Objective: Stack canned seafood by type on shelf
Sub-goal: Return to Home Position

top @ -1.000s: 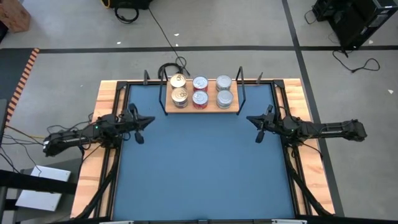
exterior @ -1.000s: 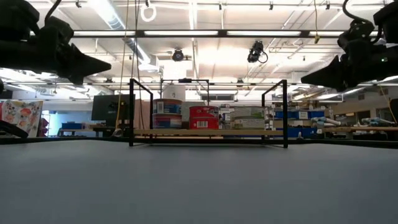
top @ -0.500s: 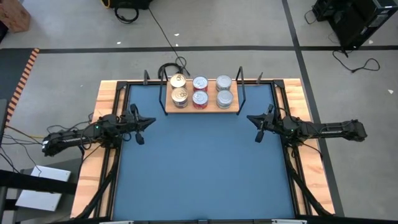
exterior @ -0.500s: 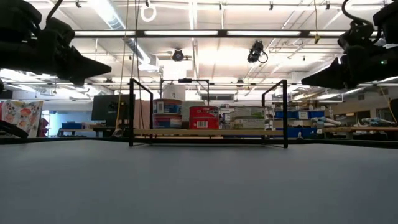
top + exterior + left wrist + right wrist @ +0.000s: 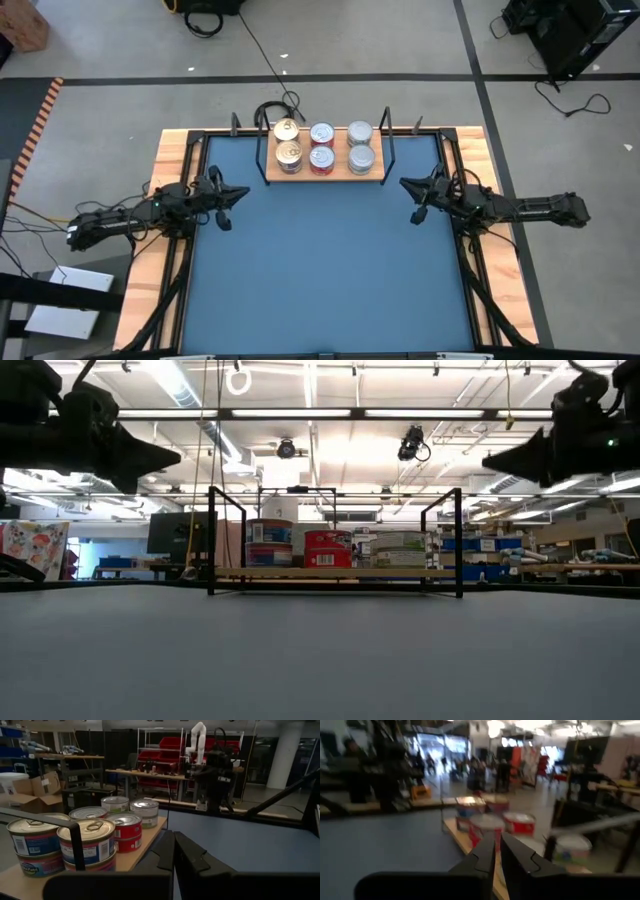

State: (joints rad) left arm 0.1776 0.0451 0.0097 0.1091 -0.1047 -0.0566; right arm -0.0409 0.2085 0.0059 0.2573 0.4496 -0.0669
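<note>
- surface (image 5: 320,270): no tins on the blue in the high view, so nothing looks left to sort. Job reads as finished.
- left gripper (image 5: 243,193): centre left of the high view, by the surface's side edge. Fingers pinched together, nothing held, tip aimed inward. In the low view it hangs well above the surface.
- right gripper (image 5: 404,184): mirrored at centre right. Fingers narrow, only a slit between them, nothing held. Both sit apart from the shelf, probably parked there to stay off the stacks.
- shelf (image 5: 341,148): upper centre of the high view, at the surface's far edge. It has black wire frames at both ends.
- On the shelf are three columns by type: gold tins (image 5: 290,153) left, red tins (image 5: 322,157) middle, silver tins (image 5: 361,157) right. Each type has a front and a back stack, like kept with like, which is the sort asked for.
- Hard to tell:
  - The high view gives lids only, so no stack height.
  - The left wrist view shows gold and red two high. The silver height is unclear.
  - In the low view the back stacks hide behind the front ones, silver shows right of the red, and the arms are cut off at the upper corners.
  - Labels are unreadable.
</note>
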